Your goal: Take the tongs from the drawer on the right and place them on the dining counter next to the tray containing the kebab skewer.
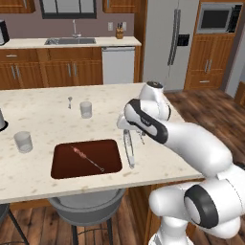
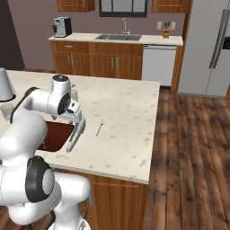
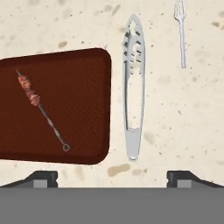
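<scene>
- On the dining counter [image 3: 183,131] the tongs [image 3: 133,87] lie flat just beside the tray [image 3: 83,74], parallel to its short side, apart from it
- Inside the tray the kebab skewer [image 3: 43,111] lies at a slant, its reddish pieces at one end
- Above the tongs hangs the gripper [image 3: 112,177], its jaws spread wide with nothing between them
- Past the tongs, away from the tray, a small fork [image 3: 181,33] rests on the stone
</scene>
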